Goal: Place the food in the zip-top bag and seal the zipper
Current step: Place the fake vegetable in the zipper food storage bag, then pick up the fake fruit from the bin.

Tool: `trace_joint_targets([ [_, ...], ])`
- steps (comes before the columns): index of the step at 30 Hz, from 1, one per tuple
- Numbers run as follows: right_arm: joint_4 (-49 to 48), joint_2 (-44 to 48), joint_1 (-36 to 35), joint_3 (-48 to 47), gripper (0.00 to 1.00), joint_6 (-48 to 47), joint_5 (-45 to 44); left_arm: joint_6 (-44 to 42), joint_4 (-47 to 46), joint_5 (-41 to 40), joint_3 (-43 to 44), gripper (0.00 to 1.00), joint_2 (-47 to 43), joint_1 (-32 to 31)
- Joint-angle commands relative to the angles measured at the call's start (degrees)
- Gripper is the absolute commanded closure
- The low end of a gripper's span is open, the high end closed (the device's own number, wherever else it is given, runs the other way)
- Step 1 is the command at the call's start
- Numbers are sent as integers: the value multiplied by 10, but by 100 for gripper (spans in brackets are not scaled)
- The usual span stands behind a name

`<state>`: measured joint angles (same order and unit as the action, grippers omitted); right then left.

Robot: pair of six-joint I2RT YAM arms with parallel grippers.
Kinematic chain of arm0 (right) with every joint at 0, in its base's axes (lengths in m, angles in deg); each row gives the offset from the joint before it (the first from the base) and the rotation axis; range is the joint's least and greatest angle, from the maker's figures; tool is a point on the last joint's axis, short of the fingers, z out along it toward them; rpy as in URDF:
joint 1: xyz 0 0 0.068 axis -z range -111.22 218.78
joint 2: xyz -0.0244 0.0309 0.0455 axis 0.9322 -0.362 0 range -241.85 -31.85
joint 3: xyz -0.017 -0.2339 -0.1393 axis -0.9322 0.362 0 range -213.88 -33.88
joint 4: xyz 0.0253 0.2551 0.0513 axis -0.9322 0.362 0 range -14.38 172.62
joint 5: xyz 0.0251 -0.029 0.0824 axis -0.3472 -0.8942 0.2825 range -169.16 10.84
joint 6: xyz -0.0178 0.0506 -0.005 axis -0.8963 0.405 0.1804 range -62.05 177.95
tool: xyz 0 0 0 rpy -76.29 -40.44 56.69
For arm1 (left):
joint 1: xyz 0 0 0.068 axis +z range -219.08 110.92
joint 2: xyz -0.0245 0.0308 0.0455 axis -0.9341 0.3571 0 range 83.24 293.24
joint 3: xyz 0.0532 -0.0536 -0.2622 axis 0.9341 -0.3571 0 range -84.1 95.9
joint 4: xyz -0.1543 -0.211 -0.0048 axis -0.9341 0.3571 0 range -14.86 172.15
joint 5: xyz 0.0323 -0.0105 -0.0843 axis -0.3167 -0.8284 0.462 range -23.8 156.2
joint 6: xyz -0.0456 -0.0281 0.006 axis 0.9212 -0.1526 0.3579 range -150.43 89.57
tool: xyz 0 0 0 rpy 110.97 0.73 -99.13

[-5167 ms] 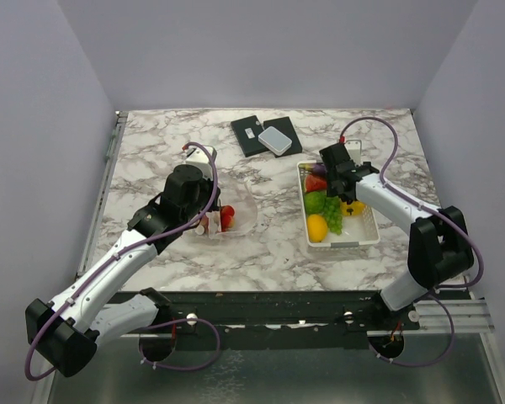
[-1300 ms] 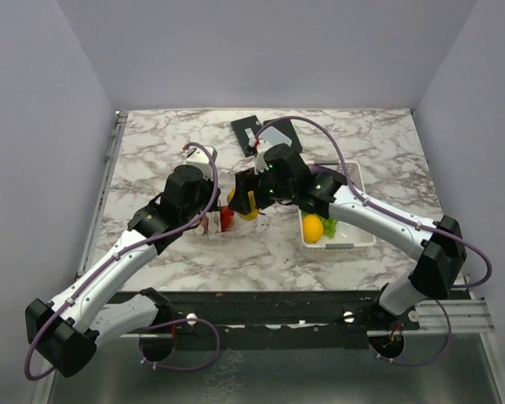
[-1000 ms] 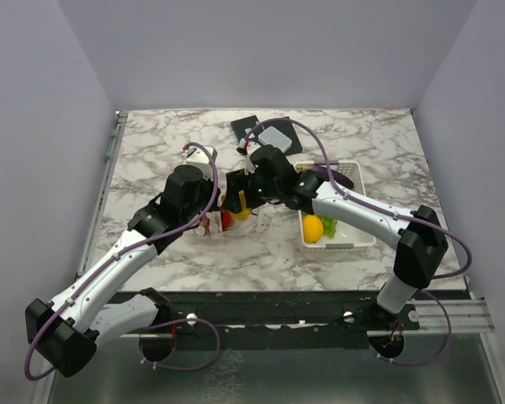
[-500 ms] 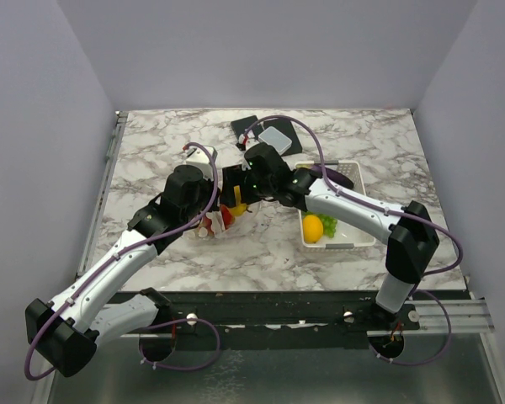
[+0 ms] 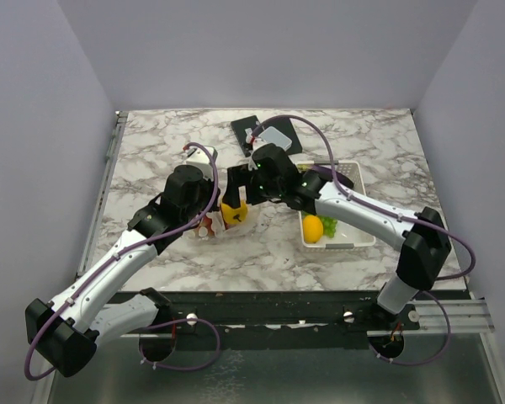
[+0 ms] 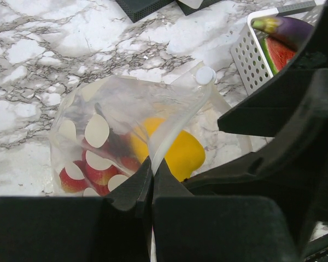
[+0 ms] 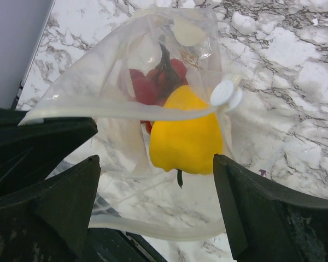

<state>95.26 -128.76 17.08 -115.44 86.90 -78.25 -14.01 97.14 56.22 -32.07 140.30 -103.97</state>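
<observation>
From above, the left gripper (image 5: 207, 222) is pinching the near edge of the zip-top bag (image 5: 221, 227). The right gripper (image 5: 235, 190) is hovering directly over the bag, above a yellow toy pepper (image 5: 233, 212) at the bag's mouth. Further right of the bag, the white basket (image 5: 354, 241) is holding a lemon (image 5: 313, 227), green grapes (image 5: 329, 223) and an eggplant (image 5: 340, 177), so most of the loading is waiting to be done.

In the left wrist view, that gripper's jaws are clamping tight on the zipper (image 6: 172, 128), holding the mouth up. Strawberries (image 6: 93, 173) are showing inside the bag, and a watermelon slice (image 6: 276, 52) is lying in the basket.

In the right wrist view, the fingers (image 7: 71, 207) are standing wide apart, gripping nothing. The pepper is lying halfway through the mouth, against the strawberries. The mouth is gaping, so sealing is not yet begun.
</observation>
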Motion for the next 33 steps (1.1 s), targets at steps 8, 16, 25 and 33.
trace_joint_targets([
  [8, 44, 135, -4, 66, 11, -18, -98, -6, -5, -12, -3, 100, -4, -2],
  [16, 127, 228, -3, 115, 13, -29, -200, -6, -4, -12, -3, 100, -2, -3],
  [25, 223, 296, 8, 166, 15, -1, -279, -8, -3, -15, -2, 100, -4, -3],
  [33, 234, 331, 53, 256, 18, 39, -248, -7, -3, -10, -2, 100, -4, -3],
])
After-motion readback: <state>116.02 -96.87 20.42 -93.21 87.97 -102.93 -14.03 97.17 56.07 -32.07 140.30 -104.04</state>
